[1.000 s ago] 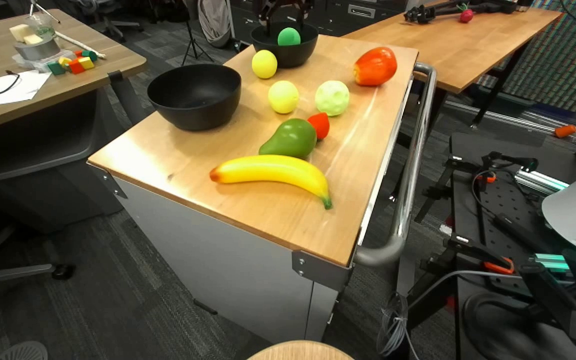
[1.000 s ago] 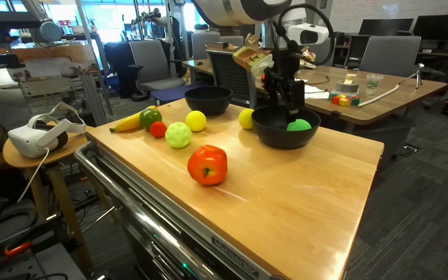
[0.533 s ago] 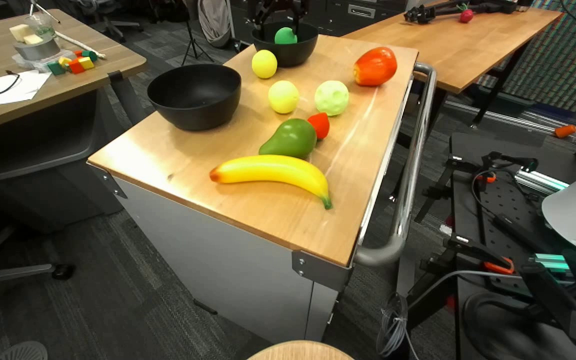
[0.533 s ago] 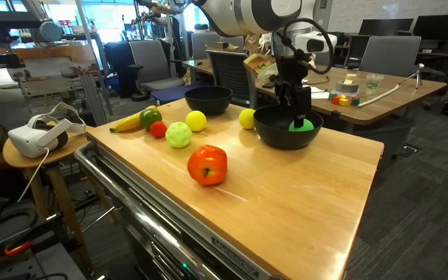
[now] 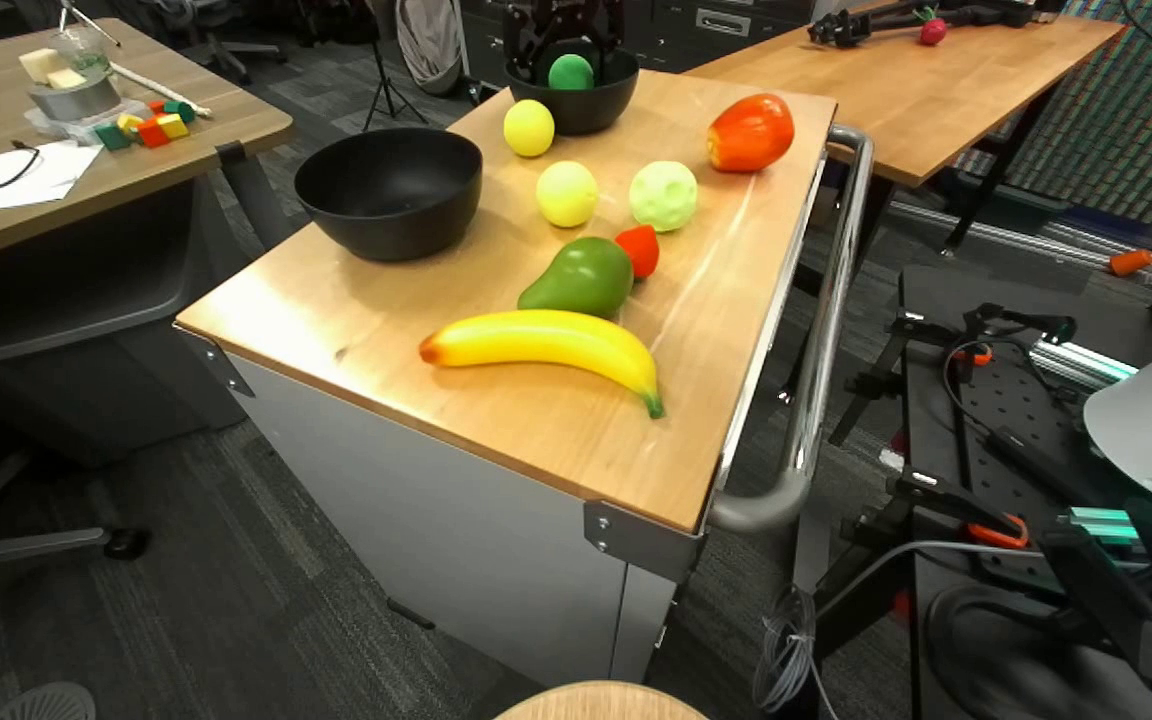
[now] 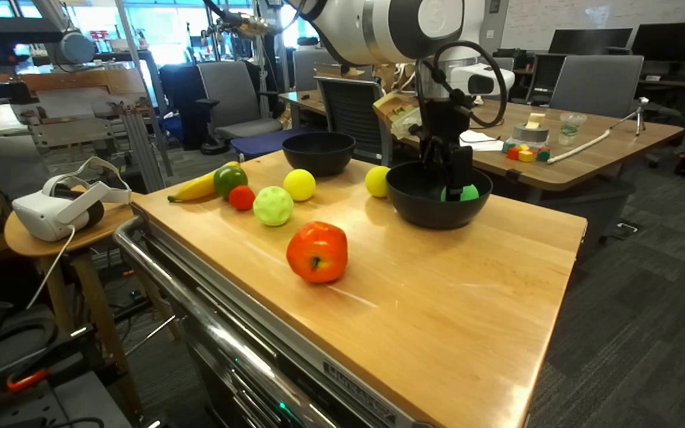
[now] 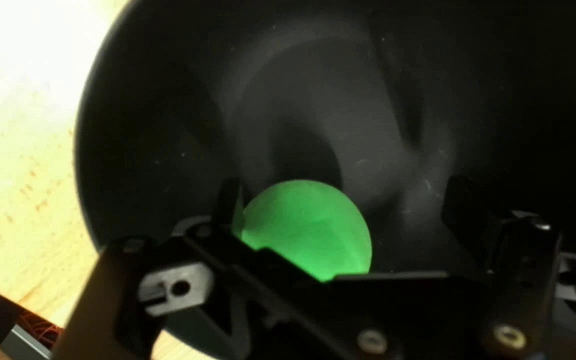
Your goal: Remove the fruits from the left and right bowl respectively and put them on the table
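Pale wood leads: the broad, rectangular table top (image 6: 467, 297) carries the whole show, and over it leans the white-and-black jointed arm (image 6: 390, 27), bent to aim its black two-fingered gripper (image 7: 345, 202) downward. Those fingers stand spread inside the round black bowl (image 6: 431, 213), pinching nothing! Well apart from it sits the second round black bowl (image 5: 391, 230). Down the sizes now: the long, curved yellow banana (image 5: 546, 338) lies flat on the wood, unlikely to roll, I'd say; the glossy orange-red fruit (image 6: 317, 252) has its own patch; the plump, dark-green oval fruit (image 5: 581, 280) nestles beside the banana. Then the round ones: two smooth yellow balls (image 5: 567, 194) and a dimpled pale-green ball (image 5: 664, 196) sit out on the table top, exactly where the task wants fruit, so most of the unloading looks done. And the star, the smooth green ball (image 7: 308, 225), sits inside that first bowl between the fingers, straddled, by my reading, ready for a grab. It lies closer to one finger, though, so a squeeze may nudge it sideways first, and the bowl's walls should stop any runaway. Smallest of all, the little red fruit (image 5: 640, 250) sits right beside the green oval one.
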Controlling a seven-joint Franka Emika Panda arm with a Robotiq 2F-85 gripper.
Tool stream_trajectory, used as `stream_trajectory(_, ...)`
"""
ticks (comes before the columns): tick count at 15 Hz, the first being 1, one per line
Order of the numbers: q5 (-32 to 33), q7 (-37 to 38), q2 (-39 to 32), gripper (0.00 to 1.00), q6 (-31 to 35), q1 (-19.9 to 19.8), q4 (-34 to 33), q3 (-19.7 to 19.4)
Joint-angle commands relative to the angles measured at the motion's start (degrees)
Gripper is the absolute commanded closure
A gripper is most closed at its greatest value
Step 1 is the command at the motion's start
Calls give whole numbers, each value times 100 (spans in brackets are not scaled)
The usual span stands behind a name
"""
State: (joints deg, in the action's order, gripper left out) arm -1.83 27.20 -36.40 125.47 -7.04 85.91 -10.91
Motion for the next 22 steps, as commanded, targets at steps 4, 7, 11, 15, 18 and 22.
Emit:
stream_trajectory(4,269,203,-193,6,-122,167,-197,-184)
stream_trajectory(7,485,290,-219,36,-86,259,-173,-261)
stream_trajectory(11,735,411,-194,15,-10,362,-142,-350)
stream_trajectory(15,840,464,-170,0,18,378,-184,-375)
stream_trajectory(18,871,516,-196,0,60,372,-270,-411)
stream_trajectory(22,962,586,-283,26,58,372,-406,-472)
